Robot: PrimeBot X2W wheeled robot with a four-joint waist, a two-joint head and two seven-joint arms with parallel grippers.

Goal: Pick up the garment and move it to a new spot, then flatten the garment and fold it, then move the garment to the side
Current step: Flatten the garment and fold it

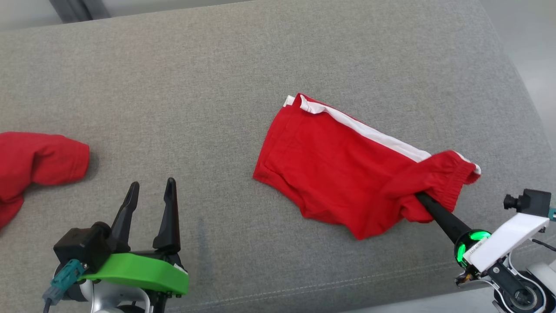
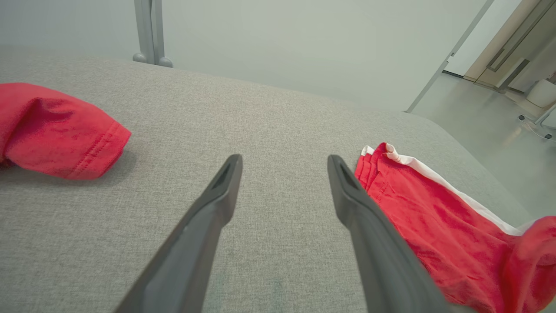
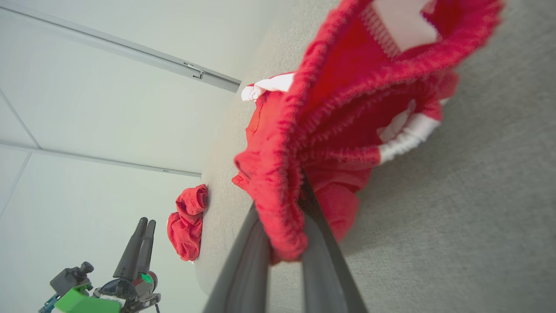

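Observation:
The garment [image 1: 343, 165] is red cloth with a white band along its far edge, lying half-flat on the grey cushion [image 1: 173, 78] right of centre. Its right end is bunched and lifted. My right gripper [image 1: 423, 201] is shut on that bunched gathered edge, fingertips buried in the cloth. The right wrist view shows the garment [image 3: 330, 113] pinched between the fingers [image 3: 256, 243], with red-and-white striped trim near the top. No lettering or number shows. My left gripper [image 1: 152, 187] stands open above bare cushion at lower left, left of the garment [image 2: 425, 217], holding nothing.
Another red cloth [image 1: 39, 161] lies crumpled at the cushion's left edge, left of my left gripper [image 2: 284, 161]. The cushion's front seam runs just below both grippers, and its right edge drops to pale floor [image 1: 530, 39]. Grey posts [image 2: 150, 30] stand behind.

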